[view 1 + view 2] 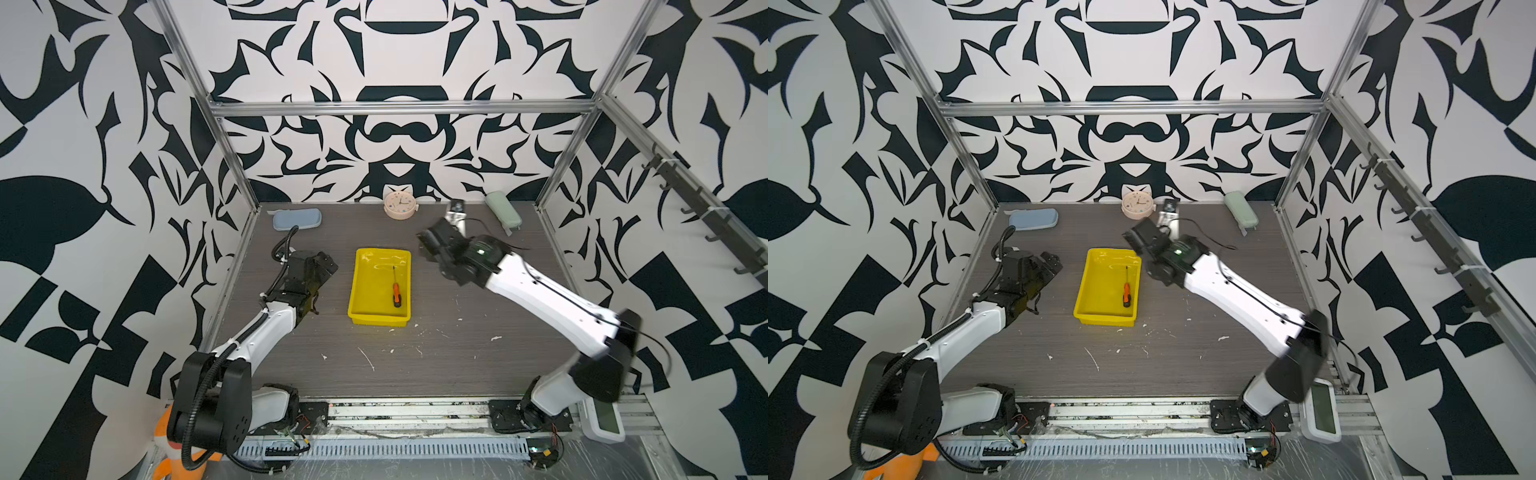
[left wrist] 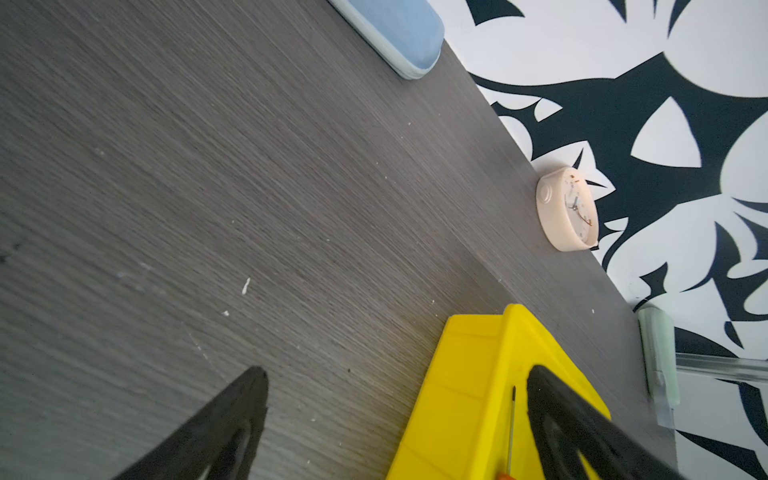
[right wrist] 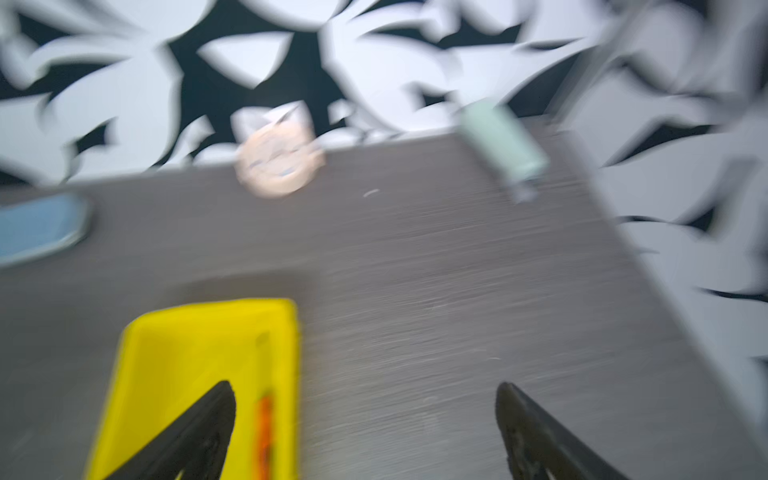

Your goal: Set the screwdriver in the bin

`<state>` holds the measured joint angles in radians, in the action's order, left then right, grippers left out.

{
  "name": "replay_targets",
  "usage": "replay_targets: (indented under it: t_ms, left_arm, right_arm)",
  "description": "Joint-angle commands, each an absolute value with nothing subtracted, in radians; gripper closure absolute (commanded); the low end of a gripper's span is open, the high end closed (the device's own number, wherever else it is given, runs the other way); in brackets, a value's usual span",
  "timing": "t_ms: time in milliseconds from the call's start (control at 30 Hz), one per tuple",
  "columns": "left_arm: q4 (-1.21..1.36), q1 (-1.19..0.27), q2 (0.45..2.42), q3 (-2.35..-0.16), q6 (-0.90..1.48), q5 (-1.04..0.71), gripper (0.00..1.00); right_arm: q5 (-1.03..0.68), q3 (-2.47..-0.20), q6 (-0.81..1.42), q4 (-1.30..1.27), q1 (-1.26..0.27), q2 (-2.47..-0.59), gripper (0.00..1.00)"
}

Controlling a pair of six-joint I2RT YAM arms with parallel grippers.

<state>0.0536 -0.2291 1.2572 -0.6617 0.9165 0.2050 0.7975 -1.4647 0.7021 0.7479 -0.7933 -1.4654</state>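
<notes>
Screwdriver [image 1: 396, 293] flat inside the bin [image 1: 365, 286] — right gripper [image 3: 365, 388] wide, empty.

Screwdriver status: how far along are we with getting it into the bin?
Done: the screwdriver lies flat inside the bin, along its right wall. In hand: nothing. The right tool is open and empty near the bin's far right corner, and the left tool is open and empty on the bin's left. Left: probably only pulling both tools back.
</notes>
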Motion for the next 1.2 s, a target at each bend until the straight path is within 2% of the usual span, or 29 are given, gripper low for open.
replay_targets:
  t_ms: [0, 33, 100, 133, 200, 267, 300, 433, 600, 833, 900, 1000, 1067, 1167]
  left_arm:
    - [0.040, -0.224, 1.243, -0.663, 0.923, 0.213, 0.00]
    - [0.040, -0.224, 1.243, -0.663, 0.925, 0.211, 0.00]
    - [0.038, -0.222, 1.244, -0.664, 0.926, 0.213, 0.00]
    - [0.036, -0.222, 1.243, -0.664, 0.926, 0.214, 0.00]
    - [0.034, -0.222, 1.241, -0.660, 0.921, 0.221, 0.00]
    - [0.028, -0.221, 1.235, -0.653, 0.922, 0.227, 0.00]
    - [0.028, -0.219, 1.232, -0.652, 0.923, 0.227, 0.00]
    - [0.041, -0.219, 1.221, -0.644, 0.923, 0.219, 0.00]
    - [0.052, -0.219, 1.212, -0.633, 0.933, 0.227, 0.00]
    - [0.268, -0.225, 1.156, -0.528, 0.883, 0.222, 0.00]
    - [0.276, -0.226, 1.130, -0.513, 0.833, 0.275, 0.00]
    - [0.309, -0.229, 1.089, -0.488, 0.723, 0.401, 0.00]
    - [0.344, -0.229, 1.068, -0.467, 0.638, 0.462, 0.00]
    - [0.424, -0.229, 1.064, -0.445, 0.494, 0.464, 0.00]
  right_arm:
    - [1.060, -1.117, 0.363, 0.358, -0.752, -1.296, 0.00]
    - [1.060, -0.903, 0.167, 0.076, -0.734, -1.224, 0.00]
    - [0.918, -0.561, -0.114, -0.425, -0.670, -1.125, 0.00]
    - [0.829, -0.423, -0.172, -0.631, -0.630, -1.085, 0.00]
    - [0.675, -0.188, -0.124, -0.911, -0.547, -1.025, 0.00]
    - [0.713, -0.160, 0.028, -0.824, -0.489, -0.958, 0.00]
    - [0.719, -0.167, 0.034, -0.767, -0.475, -0.929, 0.00]
    - [0.606, -0.184, -0.164, -0.718, -0.429, -0.915, 0.00]
    - [0.508, -0.168, -0.178, -0.808, -0.346, -1.049, 0.00]
    - [0.399, -0.196, -0.094, -1.049, -0.248, -1.356, 0.00]
    - [0.330, -0.209, -0.074, -1.097, -0.209, -1.436, 0.00]
    - [0.129, -0.242, -0.042, -1.203, -0.120, -1.593, 0.00]
    - [0.105, -0.279, -0.036, -1.032, -0.108, -1.537, 0.00]
    - [0.074, -0.327, -0.056, -0.978, -0.103, -1.559, 0.00]
